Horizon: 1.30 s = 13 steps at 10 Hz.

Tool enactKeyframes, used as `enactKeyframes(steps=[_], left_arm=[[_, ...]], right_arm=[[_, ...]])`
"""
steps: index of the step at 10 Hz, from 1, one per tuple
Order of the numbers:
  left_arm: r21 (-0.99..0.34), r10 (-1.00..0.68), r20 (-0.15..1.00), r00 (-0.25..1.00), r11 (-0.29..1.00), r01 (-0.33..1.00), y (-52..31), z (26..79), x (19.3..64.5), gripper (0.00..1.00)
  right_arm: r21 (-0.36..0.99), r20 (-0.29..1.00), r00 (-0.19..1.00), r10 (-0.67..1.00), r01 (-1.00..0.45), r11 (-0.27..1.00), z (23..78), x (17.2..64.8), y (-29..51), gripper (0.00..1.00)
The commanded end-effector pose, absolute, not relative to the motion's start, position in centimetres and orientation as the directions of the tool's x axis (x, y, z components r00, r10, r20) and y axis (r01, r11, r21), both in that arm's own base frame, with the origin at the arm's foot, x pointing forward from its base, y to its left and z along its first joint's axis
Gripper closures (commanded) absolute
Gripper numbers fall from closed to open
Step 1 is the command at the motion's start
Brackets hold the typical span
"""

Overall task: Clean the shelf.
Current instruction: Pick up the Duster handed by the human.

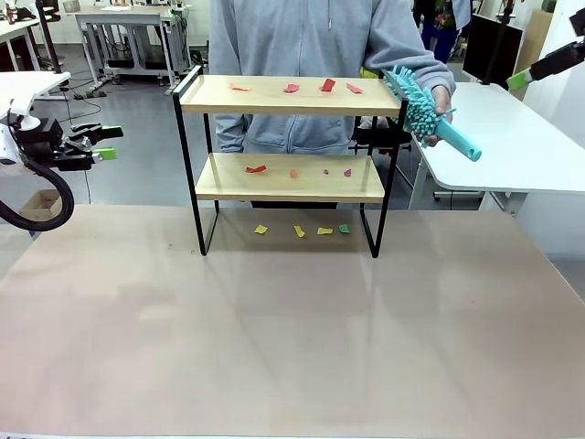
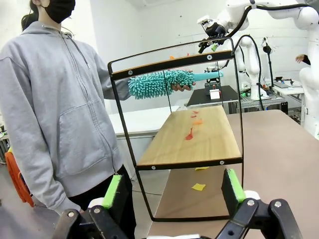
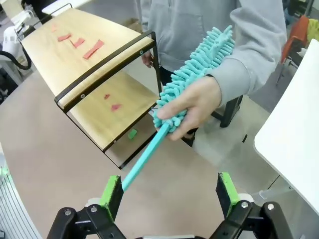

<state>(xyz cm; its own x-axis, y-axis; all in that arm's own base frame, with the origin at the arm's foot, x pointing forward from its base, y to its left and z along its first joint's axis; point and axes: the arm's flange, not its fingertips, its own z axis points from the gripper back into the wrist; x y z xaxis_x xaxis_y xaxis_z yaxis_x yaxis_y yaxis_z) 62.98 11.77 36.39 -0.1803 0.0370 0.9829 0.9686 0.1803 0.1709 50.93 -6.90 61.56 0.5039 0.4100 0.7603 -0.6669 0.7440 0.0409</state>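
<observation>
The shelf (image 1: 274,101) (image 2: 209,144) (image 3: 50,59) stands at the far middle of the table. Red paper scraps (image 1: 327,85) lie on both of its boards. Yellow and green scraps (image 1: 299,231) lie on the table beneath it. A person behind it holds a teal fluffy duster (image 1: 425,114) (image 2: 159,83) (image 3: 194,74) at the shelf's right end, handle pointing toward my right gripper (image 3: 169,194) (image 1: 517,80). That gripper is open, and the handle's end comes in close by one green pad. My left gripper (image 1: 108,143) (image 2: 172,189) hangs open and empty, left of the shelf.
The brown table (image 1: 274,320) spreads wide in front of the shelf. A white table (image 1: 512,137) stands at the right behind it. A cardboard box (image 1: 41,206) sits on the floor at the left.
</observation>
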Motion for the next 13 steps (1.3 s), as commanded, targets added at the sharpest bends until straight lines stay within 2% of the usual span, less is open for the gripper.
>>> enactKeyframes(steps=[1, 3, 4, 5, 9, 13], left_arm=[[0.176, 0.028, 0.983, -0.183, 0.172, 0.969, 11.8, 36.7, 62.9, 0.0], [0.176, 0.028, 0.983, -0.183, 0.172, 0.969, 11.8, 36.7, 62.9, 0.0], [0.176, 0.028, 0.983, -0.183, 0.172, 0.969, 11.8, 36.7, 62.9, 0.0], [0.176, 0.028, 0.983, -0.183, 0.172, 0.969, 11.8, 36.7, 62.9, 0.0], [0.176, 0.028, 0.983, -0.183, 0.172, 0.969, 11.8, 36.7, 62.9, 0.0], [0.176, 0.028, 0.983, -0.183, 0.172, 0.969, 11.8, 36.7, 62.9, 0.0]], right_arm=[[0.03, 0.758, 0.503, 0.415, -0.663, 0.748, 61.7, 50.9, -7.7, 0.0], [0.043, 0.762, 0.508, 0.402, -0.66, 0.75, 61.5, 50.9, -7.6, 0.0], [-0.018, 0.703, 0.546, 0.457, -0.628, 0.778, 61.3, 49.3, -5.1, 0.0], [-0.031, 0.667, 0.603, 0.438, -0.565, 0.824, 61.9, 47.9, -2.2, 0.0], [-0.04, 0.617, 0.703, 0.353, -0.42, 0.907, 61.4, 45.3, 4.7, 0.0], [-0.003, 0.639, 0.707, 0.303, -0.392, 0.92, 58.0, 45.5, 8.2, 0.0]])
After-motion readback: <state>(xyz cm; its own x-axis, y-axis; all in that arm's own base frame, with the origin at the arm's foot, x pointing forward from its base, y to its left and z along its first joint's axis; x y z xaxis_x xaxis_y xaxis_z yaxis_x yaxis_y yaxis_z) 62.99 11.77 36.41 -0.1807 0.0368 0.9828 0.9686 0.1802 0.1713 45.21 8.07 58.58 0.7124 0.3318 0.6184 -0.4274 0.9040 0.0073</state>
